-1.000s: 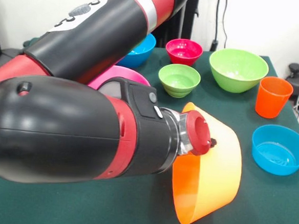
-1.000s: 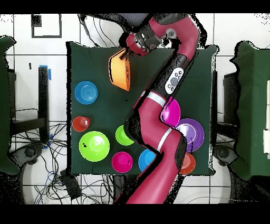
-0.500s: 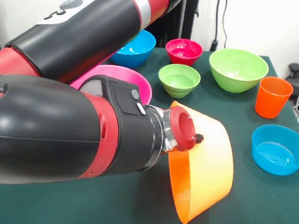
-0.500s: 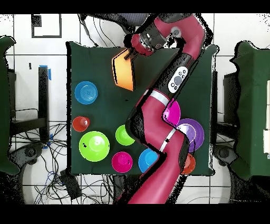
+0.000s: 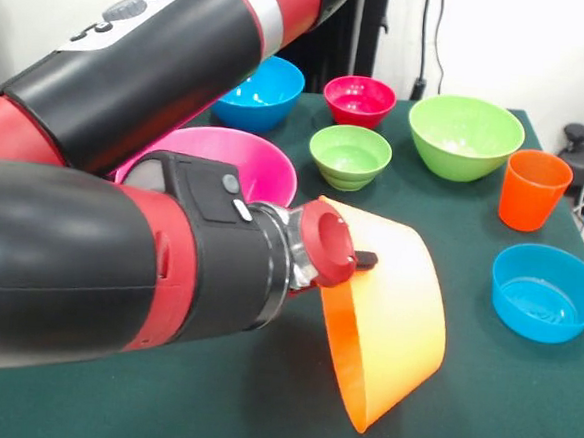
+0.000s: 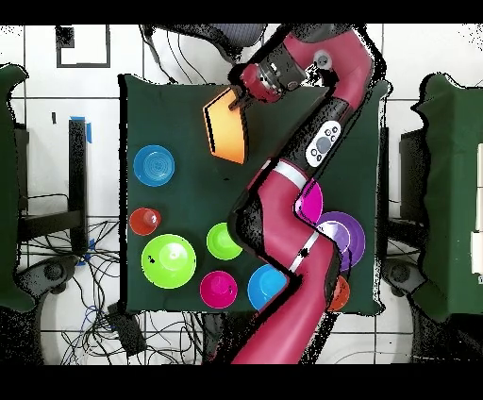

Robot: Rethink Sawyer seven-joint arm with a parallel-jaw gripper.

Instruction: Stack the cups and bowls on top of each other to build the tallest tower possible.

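Note:
My gripper [image 5: 363, 257] is shut on the rim of the large orange bowl [image 5: 390, 321] and holds it tipped on its side above the green table; the overhead view shows gripper [image 6: 241, 98] and bowl [image 6: 227, 138] too. The large pink bowl [image 5: 238, 161] sits behind my wrist. At the back stand a medium blue bowl [image 5: 268, 87], a small red bowl [image 5: 359, 99], a small green bowl [image 5: 350, 154] and a medium green bowl [image 5: 465, 135]. The orange cup [image 5: 533, 189] stands upright at the right, with a small blue bowl [image 5: 547, 293] in front of it.
My arm fills the left of the front view and hides the table there. In the overhead view a purple bowl [image 6: 344, 238] and a small orange bowl [image 6: 340, 294] sit beside the pink bowl [image 6: 309, 200], partly under the arm. Cables hang past the table's edges.
My arm has swung left in the front view with the orange bowl still held. More of the pink bowl shows behind the wrist. The other bowls and the cup have not moved.

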